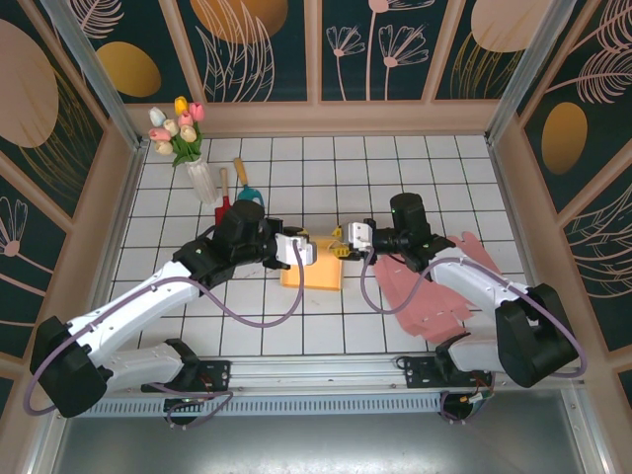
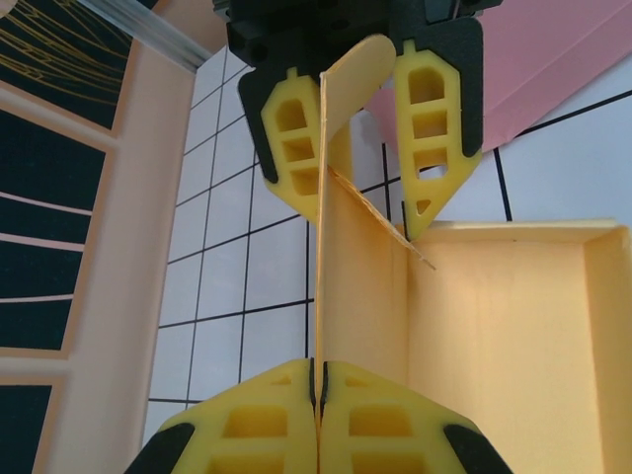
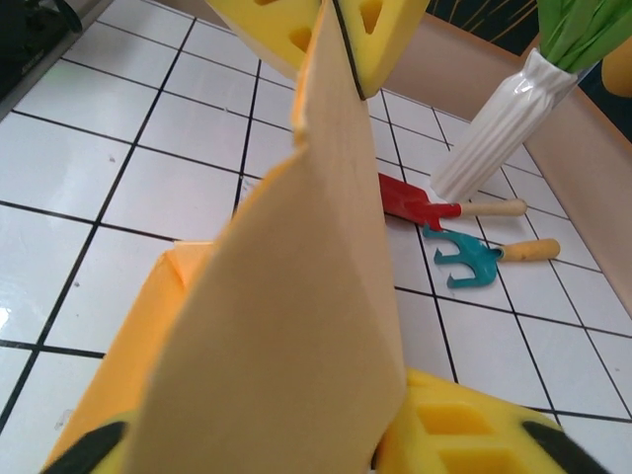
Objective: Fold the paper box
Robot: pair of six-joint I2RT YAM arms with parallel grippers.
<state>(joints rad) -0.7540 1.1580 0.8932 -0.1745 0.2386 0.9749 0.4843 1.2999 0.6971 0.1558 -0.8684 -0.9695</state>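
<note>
The yellow paper box point(image 1: 311, 276) lies half folded on the tiled table between both arms. One of its flaps point(image 2: 360, 286) stands upright. In the left wrist view my left gripper point(image 2: 318, 370) is shut on the near edge of that flap, pads pressed flat on the card. My right gripper point(image 2: 357, 212) straddles the flap's far rounded end, its yellow fingers point(image 2: 439, 128) still apart on either side. The right wrist view has the flap point(image 3: 296, 296) rising across the frame and hiding one finger, with the left gripper point(image 3: 336, 35) pinching its top.
A flat pink paper sheet point(image 1: 434, 296) lies under the right arm. A white vase of tulips point(image 1: 188, 148), a red trowel point(image 1: 222, 209) and a teal hand rake point(image 1: 247, 195) sit at the back left. Panel walls enclose the table.
</note>
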